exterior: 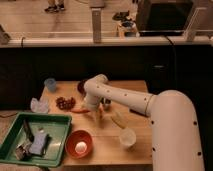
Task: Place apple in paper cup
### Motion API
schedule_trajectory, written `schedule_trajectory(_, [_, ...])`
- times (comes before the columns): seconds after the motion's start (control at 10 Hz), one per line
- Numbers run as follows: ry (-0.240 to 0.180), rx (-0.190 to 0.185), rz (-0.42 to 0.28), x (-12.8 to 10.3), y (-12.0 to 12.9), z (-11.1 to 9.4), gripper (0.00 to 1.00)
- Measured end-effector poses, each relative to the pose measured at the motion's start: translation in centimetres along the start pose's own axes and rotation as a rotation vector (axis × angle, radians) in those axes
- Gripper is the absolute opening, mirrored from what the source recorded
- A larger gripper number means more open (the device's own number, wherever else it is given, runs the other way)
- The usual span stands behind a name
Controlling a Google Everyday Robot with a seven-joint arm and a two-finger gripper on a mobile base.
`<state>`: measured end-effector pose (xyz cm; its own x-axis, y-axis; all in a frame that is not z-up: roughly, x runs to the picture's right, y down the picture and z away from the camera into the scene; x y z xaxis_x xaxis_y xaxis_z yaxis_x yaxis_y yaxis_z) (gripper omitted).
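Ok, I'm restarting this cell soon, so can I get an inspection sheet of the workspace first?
Surface: wooden table, things mostly on its left half.
Job's things: paper cup upright near the front edge; apple not made out.
Clutter: green tray, red bowl, grapes, blue cup, carrot.
Grippers: gripper open, pointing down at mid-table beside the carrot.
Cables: thin dark cable on the panel behind.
Surroundings: railing, people's feet beyond.
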<state>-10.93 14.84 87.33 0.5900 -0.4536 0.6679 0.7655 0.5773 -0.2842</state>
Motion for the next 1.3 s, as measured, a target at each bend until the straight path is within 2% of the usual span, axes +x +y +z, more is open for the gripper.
schedule_trajectory(0.5, [0.012, -0.014, -0.05, -1.5, -1.9, 0.2, 0.8])
schedule_trajectory(1.3, [0.014, -0.035, -0.08, -2.0, -3.3, 0.5, 0.8])
